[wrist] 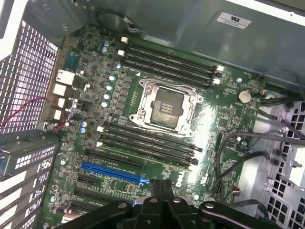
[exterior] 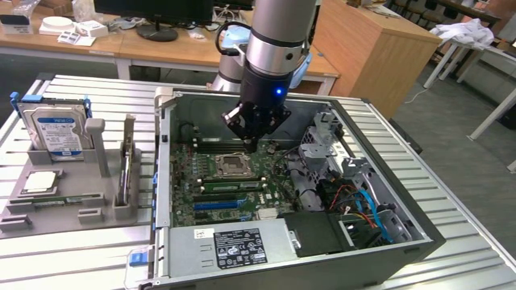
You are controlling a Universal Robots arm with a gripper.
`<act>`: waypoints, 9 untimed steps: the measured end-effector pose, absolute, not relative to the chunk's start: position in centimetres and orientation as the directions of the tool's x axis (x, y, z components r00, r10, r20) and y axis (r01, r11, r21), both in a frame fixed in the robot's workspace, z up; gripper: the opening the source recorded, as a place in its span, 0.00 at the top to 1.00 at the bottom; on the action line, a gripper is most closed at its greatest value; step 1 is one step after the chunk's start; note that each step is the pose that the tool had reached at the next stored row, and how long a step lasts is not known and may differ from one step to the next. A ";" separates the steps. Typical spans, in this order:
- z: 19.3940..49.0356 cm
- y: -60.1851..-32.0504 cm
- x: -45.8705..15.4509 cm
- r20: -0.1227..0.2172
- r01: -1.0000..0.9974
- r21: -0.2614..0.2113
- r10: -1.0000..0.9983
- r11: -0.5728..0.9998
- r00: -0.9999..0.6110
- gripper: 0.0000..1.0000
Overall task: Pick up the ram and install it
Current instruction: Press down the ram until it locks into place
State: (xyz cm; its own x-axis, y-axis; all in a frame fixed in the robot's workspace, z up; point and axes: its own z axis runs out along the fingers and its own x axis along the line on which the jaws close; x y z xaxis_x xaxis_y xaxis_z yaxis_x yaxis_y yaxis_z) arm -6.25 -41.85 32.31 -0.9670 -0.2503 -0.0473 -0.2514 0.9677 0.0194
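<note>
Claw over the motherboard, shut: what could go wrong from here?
1. The claw hangs shut just above the open CPU socket. Any downward drift could likely damage the exposed socket.
2. Loose cables lie beside the memory slots. A sideways move toward them might snag one.
3. The case wall stands around the arm, so a tilted exit could clip it.

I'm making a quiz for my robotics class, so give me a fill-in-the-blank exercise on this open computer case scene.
1. The black gripper hovers above the green motherboard with its fingers ___.
2. The square metal-framed processor socket is ___.
3. The blue-labelled silver hard drive stands ___ the grey computer case.
Missing words: shut; empty; outside.
</note>
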 end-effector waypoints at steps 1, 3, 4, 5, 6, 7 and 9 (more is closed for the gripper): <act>32.3 -41.8 -6.3 -0.049 -0.251 0.019 -0.250 0.968 -0.967 0.89; 32.3 -41.8 -6.3 -0.049 -0.251 0.019 -0.250 0.968 -0.967 0.89; 32.3 -41.8 -6.3 -0.049 -0.251 0.019 -0.250 0.968 -0.967 0.89; 32.3 -41.8 -6.3 -0.049 -0.251 0.019 -0.250 0.968 -0.967 0.89; 32.3 -41.8 -6.3 -0.049 -0.251 0.019 -0.250 0.968 -0.967 0.89; 32.3 -41.8 -6.3 -0.049 -0.251 0.019 -0.250 0.968 -0.967 0.89; 32.3 -41.8 -6.3 -0.048 -0.245 0.019 -0.244 0.969 -0.969 0.89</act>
